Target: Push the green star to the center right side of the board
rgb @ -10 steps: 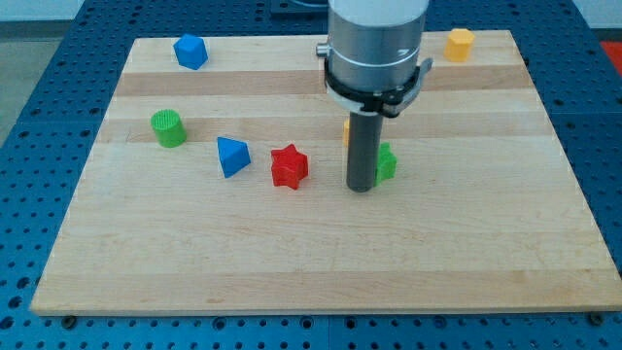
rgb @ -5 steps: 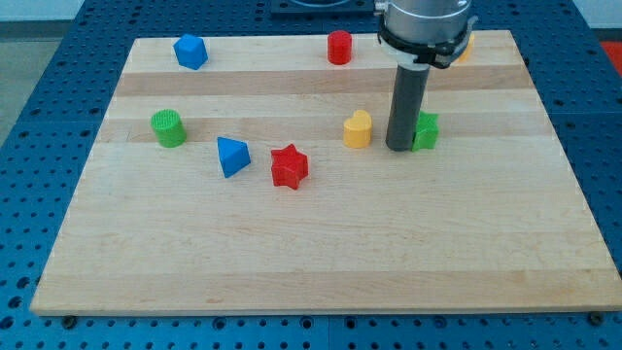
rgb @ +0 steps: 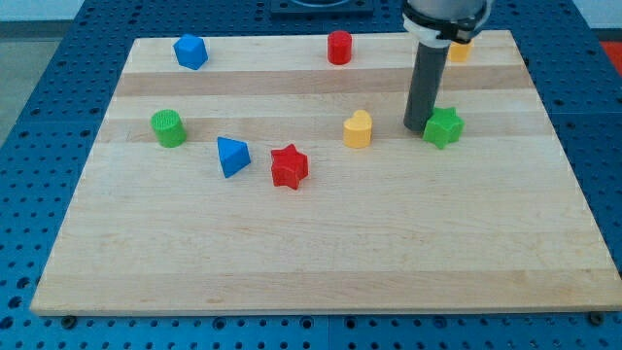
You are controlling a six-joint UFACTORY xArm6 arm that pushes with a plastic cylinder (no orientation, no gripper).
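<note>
The green star [rgb: 444, 127] lies on the wooden board [rgb: 321, 243], right of the middle and a little above mid-height. My tip [rgb: 417, 127] stands on the board right against the star's left side, touching or nearly touching it. The dark rod rises from there to the arm's grey body at the view's top, which partly hides an orange block [rgb: 459, 51].
A yellow heart [rgb: 358, 129] lies left of my tip. A red star [rgb: 289, 166], a blue triangular block [rgb: 231, 156] and a green cylinder [rgb: 168, 127] lie further left. A blue block [rgb: 190, 51] and a red cylinder [rgb: 338, 47] sit near the top edge.
My tip has moved right and toward the view's top, and the green star has slid right with it. The yellow heart and red cylinder have come into view. The other blocks have not moved.
</note>
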